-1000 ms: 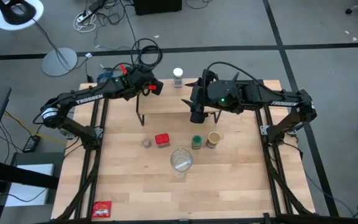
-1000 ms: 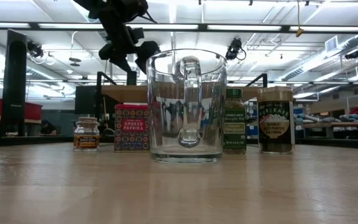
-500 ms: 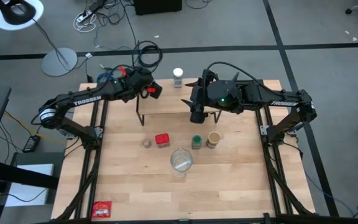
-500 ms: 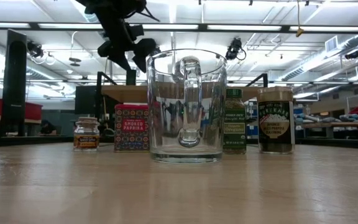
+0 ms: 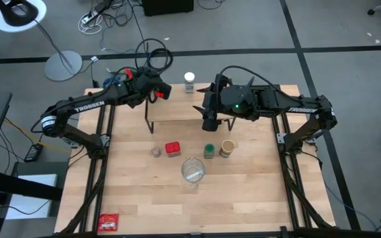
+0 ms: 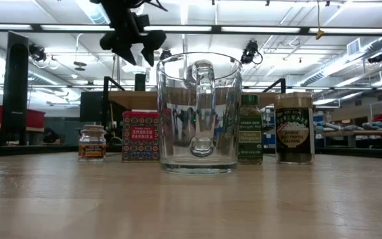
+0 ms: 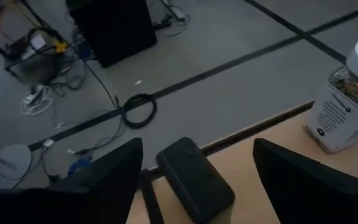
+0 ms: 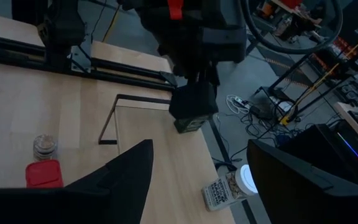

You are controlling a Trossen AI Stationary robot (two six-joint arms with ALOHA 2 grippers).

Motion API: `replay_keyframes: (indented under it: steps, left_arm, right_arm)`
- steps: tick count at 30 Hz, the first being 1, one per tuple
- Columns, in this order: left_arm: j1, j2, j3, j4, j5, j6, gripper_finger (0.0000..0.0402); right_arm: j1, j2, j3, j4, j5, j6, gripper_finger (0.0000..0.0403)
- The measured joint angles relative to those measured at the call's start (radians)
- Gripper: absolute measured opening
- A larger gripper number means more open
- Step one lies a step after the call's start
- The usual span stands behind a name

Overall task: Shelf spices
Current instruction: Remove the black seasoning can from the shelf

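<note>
Looking straight down on the table (image 5: 144, 198), the shelf (image 5: 177, 111) stands at 12 o'clock, along the far edge. The left gripper (image 5: 161, 91) hangs over the shelf's 10 o'clock corner with its jaws apart. In its wrist view the dark green tin (image 7: 194, 180) stands upright on the plank between the two fingers (image 7: 114, 180), with a gap on each side, so it is not clamped. The low view shows this gripper high above the table top. The white-lidded jar (image 5: 190, 80) stands upright on the plank at the shelf's 12 o'clock edge, near the tin but apart from it. The right gripper (image 5: 208, 122) hovers over the shelf's 4 o'clock part, its jaws apart and empty. Four more containers stand in a row on the table at 6 o'clock of the shelf, from 9 toward 3 o'clock: the tiny brownish jar (image 5: 156, 152), the red tin (image 5: 172, 148), the green-lidded jar (image 5: 209, 151) and the tan-lidded jar (image 5: 227, 147). A clear glass pitcher (image 5: 192, 170) stands just at 6 o'clock of this row, between the red tin and the green-lidded jar. A flat red packet (image 5: 108, 223) lies at the table's 7 o'clock corner, well apart from the rest.
</note>
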Motion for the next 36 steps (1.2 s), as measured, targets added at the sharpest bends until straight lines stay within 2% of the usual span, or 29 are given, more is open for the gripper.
replay_keyframes:
  steps: [6, 13, 19, 29, 36]
  left_arm:
    - [-0.029, -0.001, 0.016, -0.038, -0.044, -0.115, 0.0310]
    - [-0.029, -0.001, 0.015, -0.059, -0.043, -0.212, 0.0310]
    - [-0.029, 0.006, 0.016, -0.083, 0.006, -0.304, 0.0309]
    - [-0.012, 0.005, 0.016, -0.093, 0.097, -0.386, 0.0309]
    - [-0.004, 0.038, 0.015, -0.111, 0.089, -0.401, 0.0309]
  right_arm:
    - [0.000, 0.000, 0.000, 0.000, 0.000, -0.001, 0.0257]
    - [0.000, 0.000, 0.000, 0.000, -0.026, -0.019, 0.0258]
    - [0.000, 0.000, 0.000, 0.000, -0.061, -0.029, 0.0256]
    - [0.005, 0.000, 0.000, 0.000, -0.061, -0.029, 0.0255]
    - [0.014, 0.000, 0.000, -0.003, -0.061, -0.030, 0.0252]
